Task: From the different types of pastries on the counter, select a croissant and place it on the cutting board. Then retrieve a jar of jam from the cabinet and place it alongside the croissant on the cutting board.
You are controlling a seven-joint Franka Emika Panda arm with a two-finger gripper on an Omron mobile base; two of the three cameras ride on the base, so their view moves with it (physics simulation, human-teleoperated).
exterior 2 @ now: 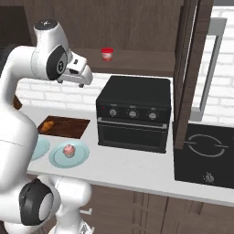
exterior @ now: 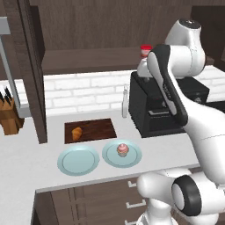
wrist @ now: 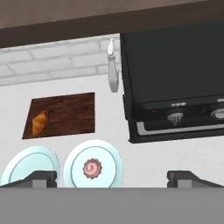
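The croissant lies on the left part of the dark cutting board on the counter. In front of the board, a pink-frosted cupcake sits on a light blue plate. On the cabinet shelf stands the red jar of jam. My gripper hangs high over the counter, left of and below the jar. Its fingers are spread wide, open and empty.
A black toaster oven stands right of the board, under the shelf. Beside it stands a pale bottle. A second, bare blue plate lies left of the cupcake. A knife block is far left and a stovetop far right.
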